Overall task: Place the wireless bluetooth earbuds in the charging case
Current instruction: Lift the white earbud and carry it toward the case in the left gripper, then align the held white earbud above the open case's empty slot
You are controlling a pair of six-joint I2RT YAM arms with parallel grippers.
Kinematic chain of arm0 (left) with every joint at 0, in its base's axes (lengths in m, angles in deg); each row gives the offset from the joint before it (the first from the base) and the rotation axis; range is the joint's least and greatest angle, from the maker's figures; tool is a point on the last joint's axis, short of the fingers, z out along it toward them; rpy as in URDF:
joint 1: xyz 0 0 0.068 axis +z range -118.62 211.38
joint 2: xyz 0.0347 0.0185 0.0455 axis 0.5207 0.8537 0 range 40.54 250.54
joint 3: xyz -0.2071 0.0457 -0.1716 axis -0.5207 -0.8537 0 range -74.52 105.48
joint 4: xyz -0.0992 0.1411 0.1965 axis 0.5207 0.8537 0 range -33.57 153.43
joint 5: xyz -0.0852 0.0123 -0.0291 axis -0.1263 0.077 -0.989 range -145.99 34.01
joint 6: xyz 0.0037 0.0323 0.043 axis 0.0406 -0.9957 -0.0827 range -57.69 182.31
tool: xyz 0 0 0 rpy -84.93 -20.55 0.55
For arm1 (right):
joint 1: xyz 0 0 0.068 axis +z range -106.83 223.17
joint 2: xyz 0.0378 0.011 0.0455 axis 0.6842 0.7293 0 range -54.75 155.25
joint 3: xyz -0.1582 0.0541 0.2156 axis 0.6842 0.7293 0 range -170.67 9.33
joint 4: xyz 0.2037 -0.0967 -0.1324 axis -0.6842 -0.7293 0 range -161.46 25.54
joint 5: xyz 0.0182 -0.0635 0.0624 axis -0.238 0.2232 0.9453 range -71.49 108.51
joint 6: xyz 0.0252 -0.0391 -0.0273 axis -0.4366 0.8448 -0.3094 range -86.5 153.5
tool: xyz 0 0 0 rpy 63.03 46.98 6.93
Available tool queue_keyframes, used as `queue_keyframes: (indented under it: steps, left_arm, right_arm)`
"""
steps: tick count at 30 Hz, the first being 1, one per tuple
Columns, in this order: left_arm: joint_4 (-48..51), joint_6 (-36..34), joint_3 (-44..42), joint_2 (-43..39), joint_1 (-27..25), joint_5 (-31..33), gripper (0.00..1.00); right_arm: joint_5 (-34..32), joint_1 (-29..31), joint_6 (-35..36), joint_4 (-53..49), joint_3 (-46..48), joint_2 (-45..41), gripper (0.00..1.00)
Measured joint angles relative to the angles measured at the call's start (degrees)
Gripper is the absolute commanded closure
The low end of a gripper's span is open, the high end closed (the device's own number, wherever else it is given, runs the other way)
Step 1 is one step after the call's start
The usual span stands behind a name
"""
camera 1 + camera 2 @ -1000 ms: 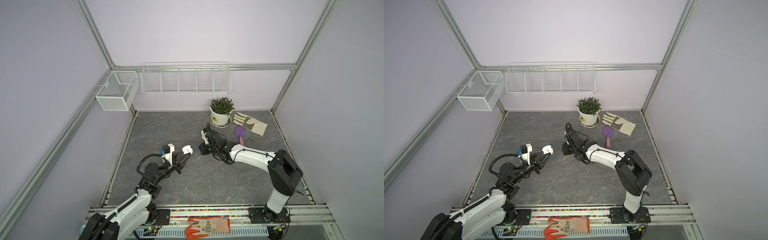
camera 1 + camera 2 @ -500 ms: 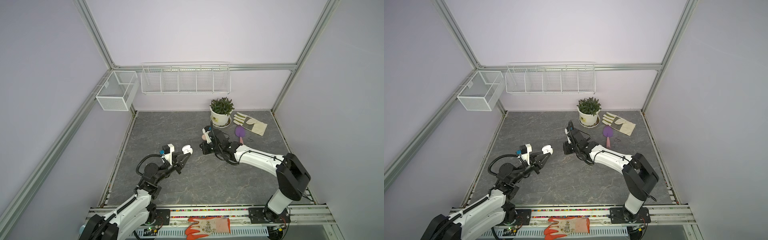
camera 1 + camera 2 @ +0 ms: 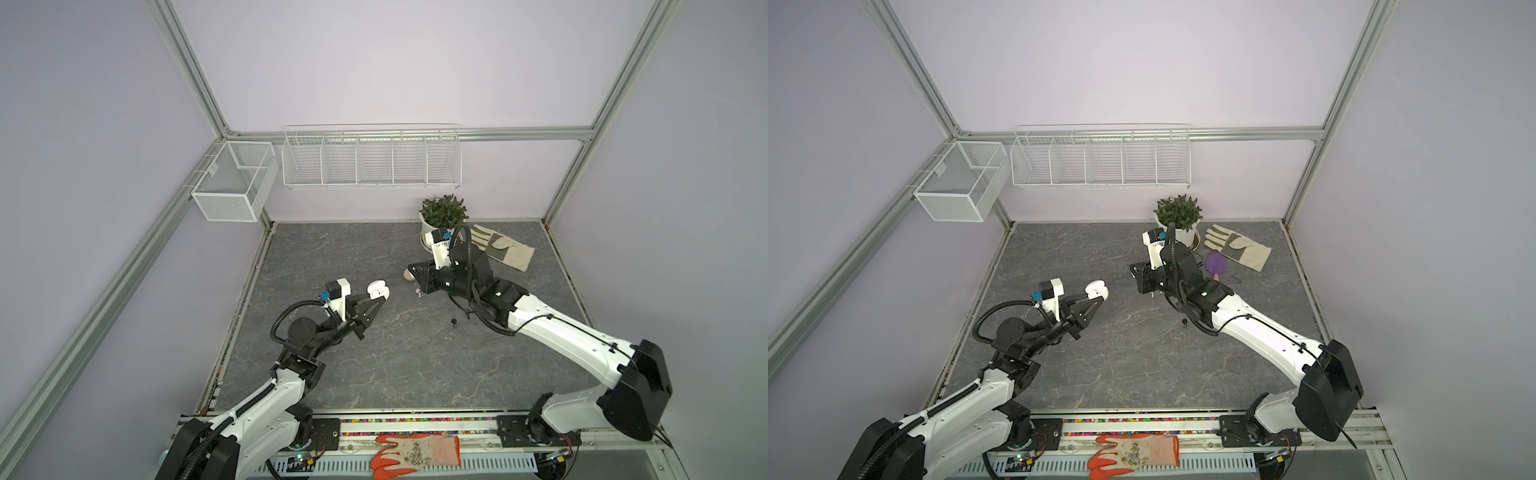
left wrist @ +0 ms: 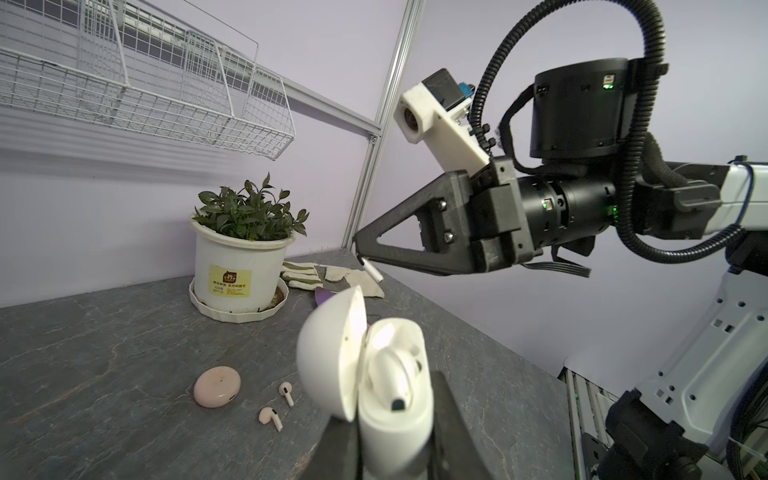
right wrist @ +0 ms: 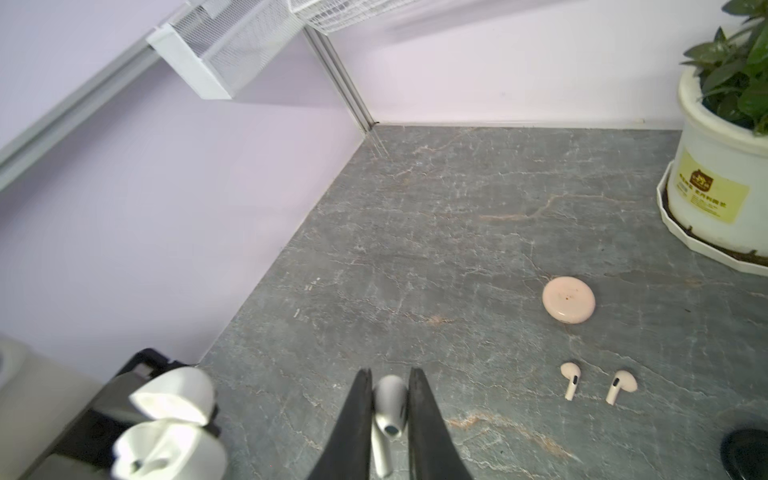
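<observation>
Open white case, lid tipped back, held up by the left gripper, one white earbud seated inside. The right gripper pinches a second white earbud. Two pinkish earbuds lie side by side near a closed pink case. A black earbud lies apart.

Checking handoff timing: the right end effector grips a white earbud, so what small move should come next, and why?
Probably carry the white earbud pinched in the right end effector across to the open white case that the left end effector holds: its lid is up, a second earbud sits inside, and the two are apart.
</observation>
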Motion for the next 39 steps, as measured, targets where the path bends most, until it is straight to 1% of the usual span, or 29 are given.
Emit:
queue_keyframes:
  steps: [7,16,22,29,39]
  left_arm:
    - [-2.1,-0.04,1.84,2.29,-0.66,-2.32,1.0]
    - [-4.02,-0.22,2.12,3.96,-1.05,-3.34,1.0]
    - [-4.66,-0.22,3.02,4.26,-1.25,-3.63,1.0]
    - [-4.79,-0.31,3.02,4.0,-1.25,-3.61,1.0]
    - [-4.83,-0.87,3.02,3.8,-1.25,-3.63,1.0]
  right_arm:
    - [4.28,0.44,-0.04,3.76,0.02,-3.52,0.83]
    - [5.05,4.26,-1.22,9.38,0.72,-4.15,0.84]
    - [4.5,7.15,-2.27,14.78,3.15,-4.17,0.83]
    - [2.16,9.42,-3.34,19.28,6.8,-4.17,0.83]
    - [-0.61,10.27,-3.28,25.29,8.83,-4.02,0.83]
